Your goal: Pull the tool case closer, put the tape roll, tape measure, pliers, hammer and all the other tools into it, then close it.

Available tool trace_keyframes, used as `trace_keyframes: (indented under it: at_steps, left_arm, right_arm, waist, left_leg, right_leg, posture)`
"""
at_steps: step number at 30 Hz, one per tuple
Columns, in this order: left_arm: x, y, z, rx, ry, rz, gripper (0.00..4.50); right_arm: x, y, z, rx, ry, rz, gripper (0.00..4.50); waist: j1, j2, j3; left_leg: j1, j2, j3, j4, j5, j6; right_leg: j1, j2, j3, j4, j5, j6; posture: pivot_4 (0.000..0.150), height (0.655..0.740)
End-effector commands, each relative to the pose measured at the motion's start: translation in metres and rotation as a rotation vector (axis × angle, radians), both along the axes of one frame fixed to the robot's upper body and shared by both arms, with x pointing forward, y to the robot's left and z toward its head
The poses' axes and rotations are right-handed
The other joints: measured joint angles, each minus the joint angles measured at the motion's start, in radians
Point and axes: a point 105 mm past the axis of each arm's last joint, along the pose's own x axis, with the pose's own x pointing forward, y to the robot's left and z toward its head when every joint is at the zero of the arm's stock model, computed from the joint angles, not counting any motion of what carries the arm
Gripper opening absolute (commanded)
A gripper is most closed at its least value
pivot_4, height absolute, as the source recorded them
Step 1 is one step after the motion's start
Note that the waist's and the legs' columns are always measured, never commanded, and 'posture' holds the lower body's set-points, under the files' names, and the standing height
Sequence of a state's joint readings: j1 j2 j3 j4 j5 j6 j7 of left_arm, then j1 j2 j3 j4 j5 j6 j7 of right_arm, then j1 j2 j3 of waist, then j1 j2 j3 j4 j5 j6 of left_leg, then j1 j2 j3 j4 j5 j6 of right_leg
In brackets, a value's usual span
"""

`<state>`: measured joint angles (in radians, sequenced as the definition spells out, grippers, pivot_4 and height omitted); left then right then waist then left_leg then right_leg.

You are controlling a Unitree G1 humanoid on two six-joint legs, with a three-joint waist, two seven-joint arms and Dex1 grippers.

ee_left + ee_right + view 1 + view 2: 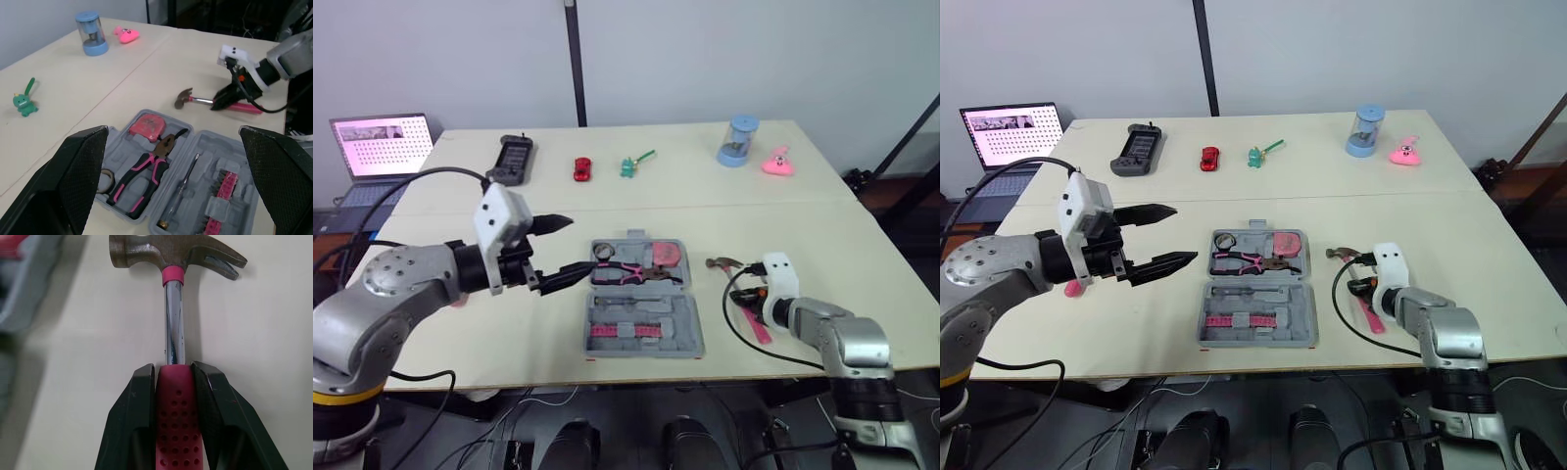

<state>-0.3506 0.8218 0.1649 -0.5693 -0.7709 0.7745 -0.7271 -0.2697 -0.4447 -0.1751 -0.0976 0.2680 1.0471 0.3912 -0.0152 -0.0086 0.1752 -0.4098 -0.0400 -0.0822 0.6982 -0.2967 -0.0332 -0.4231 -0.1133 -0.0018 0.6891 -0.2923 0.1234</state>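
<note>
Case (690,313) lies open and flat near the table's (803,196) front edge, between the robot's two arms. The tape roll (603,251), pliers (631,269) and tape measure (666,255) sit in its far half, with a screwdriver (183,183) and a row of bits (626,331) in the near half. The hammer (175,323) lies on the table just right of the case, head pointing away from the robot. The right gripper (173,366) pinches its pink handle, one finger on each side, where the grip meets the steel shaft.

The left gripper (1186,233) hovers with its fingers spread wide, just beyond the case's left wall, near the tape roll's corner.

The hammer doesn't look like the last tool out; something pink still lies by the left arm. The risk lies in the lift. The fingers run along the handle rather than across it, so the heavy head may droop or the handle may slide out. A low swing could catch the head on the case's right wall and shove the case. If the hammer lands askew over the pliers, the lid may not close.
</note>
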Motion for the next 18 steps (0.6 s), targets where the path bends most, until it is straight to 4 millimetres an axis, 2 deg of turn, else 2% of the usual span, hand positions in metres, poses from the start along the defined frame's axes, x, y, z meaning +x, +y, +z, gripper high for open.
trace_keyframes:
  at_steps: [1, 2, 3, 8, 12, 14, 16, 18]
  left_arm:
    - [0.000, -0.002, 0.007, 0.004, -0.048, -0.009, 4.50]
    - [0.000, -0.003, 0.007, 0.004, -0.049, -0.010, 4.50]
    - [0.000, -0.003, 0.007, 0.004, -0.051, -0.010, 4.50]
    - [0.002, 0.000, 0.006, 0.006, -0.058, 0.000, 4.50]
    - [0.002, 0.000, 0.005, 0.005, -0.060, 0.003, 4.50]
    - [0.002, 0.000, 0.004, 0.006, -0.061, 0.006, 4.50]
    - [0.002, 0.001, 0.004, 0.007, -0.065, 0.013, 4.50]
    - [0.002, 0.003, 0.005, 0.008, -0.070, 0.022, 4.50]
  right_arm:
    - [-0.008, 0.009, -0.007, 0.045, 0.023, 0.005, 0.64]
    - [-0.008, 0.011, -0.004, 0.033, 0.017, 0.026, 1.72]
    - [-0.007, 0.012, -0.001, 0.017, 0.012, 0.046, 1.98]
    - [-0.002, 0.013, 0.024, -0.125, -0.013, 0.174, 4.39]
    - [0.010, 0.021, 0.038, -0.196, -0.060, 0.218, 4.45]
    - [0.017, 0.025, 0.038, -0.222, -0.084, 0.182, 4.45]
    - [0.020, 0.019, 0.031, -0.272, -0.071, 0.117, 4.45]
    - [0.020, 0.019, 0.025, -0.244, -0.056, 0.092, 4.45]
  waist:
    - [0.000, 0.000, 0.000]
    - [0.000, 0.000, 0.000]
    - [0.000, 0.000, 0.000]
    - [0.002, 0.000, 0.000]
    - [-0.002, 0.000, 0.001]
    - [-0.003, 0.000, 0.001]
    - [-0.002, 0.000, 0.001]
    - [0.002, 0.000, 0.001]
  left_leg:
    - [0.000, 0.000, 0.000, 0.000, 0.000, 0.000]
    - [0.000, 0.000, 0.000, 0.000, 0.000, 0.000]
    - [0.000, 0.000, 0.000, 0.000, 0.000, 0.000]
    - [0.000, 0.000, 0.000, 0.000, 0.000, 0.000]
    - [0.000, 0.000, 0.000, 0.000, 0.000, 0.000]
    - [0.000, 0.000, 0.000, -0.001, 0.000, 0.000]
    - [0.000, 0.000, 0.000, -0.001, 0.000, 0.000]
    - [0.000, 0.000, 0.000, -0.001, 0.000, 0.000]
  right_leg:
    - [0.000, 0.000, 0.000, 0.000, 0.000, 0.000]
    - [0.000, 0.000, 0.000, 0.000, 0.000, 0.000]
    - [0.000, 0.000, 0.000, 0.000, 0.000, 0.000]
    - [0.000, 0.000, 0.000, 0.000, 0.000, 0.000]
    - [0.000, -0.001, 0.000, 0.000, 0.000, 0.000]
    - [-0.001, 0.000, 0.000, 0.000, 0.000, 0.000]
    - [-0.001, 0.000, 0.000, 0.000, 0.000, 0.000]
    - [-0.001, 0.000, 0.000, 0.000, 0.000, 0.000]
  posture:
    - [0.150, 0.6753]
    - [0.150, 0.6753]
    - [0.150, 0.6753]
    - [0.150, 0.6753]
    - [0.150, 0.6753]
    - [0.150, 0.6753]
    - [0.150, 0.6753]
    - [0.150, 0.6753]
